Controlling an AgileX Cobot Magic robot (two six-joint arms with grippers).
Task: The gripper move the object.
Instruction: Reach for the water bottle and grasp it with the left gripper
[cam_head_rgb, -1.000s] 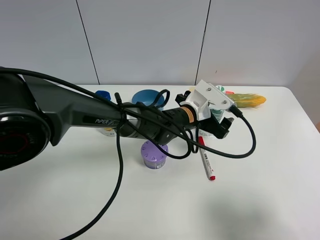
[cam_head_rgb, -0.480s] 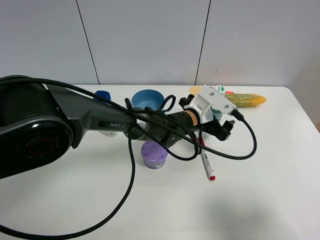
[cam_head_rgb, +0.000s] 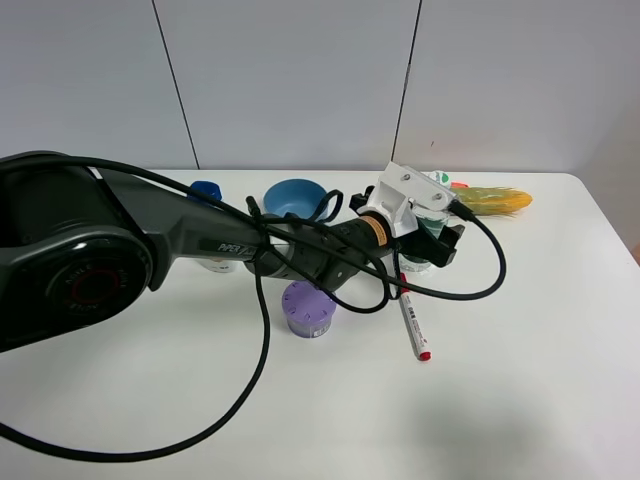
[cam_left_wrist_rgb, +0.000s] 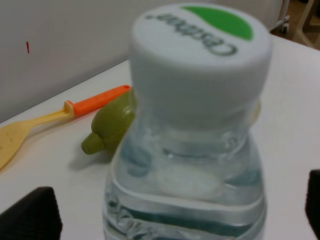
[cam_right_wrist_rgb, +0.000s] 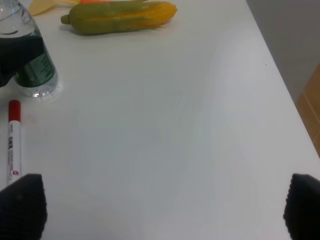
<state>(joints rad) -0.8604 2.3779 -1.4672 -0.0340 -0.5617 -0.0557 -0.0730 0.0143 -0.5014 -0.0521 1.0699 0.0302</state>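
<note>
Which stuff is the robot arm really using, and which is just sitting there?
In the job: left gripper, open around the water bottle.
Just lying about: corn, red marker, purple jar, blue bowl, orange-handled spoon.

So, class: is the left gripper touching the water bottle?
Apart. The left wrist view shows the water bottle centred in the open left gripper, with a clear gap to both fingers.

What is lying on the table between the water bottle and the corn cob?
Nothing. In the right wrist view the table is bare between the water bottle and the corn cob.
</note>
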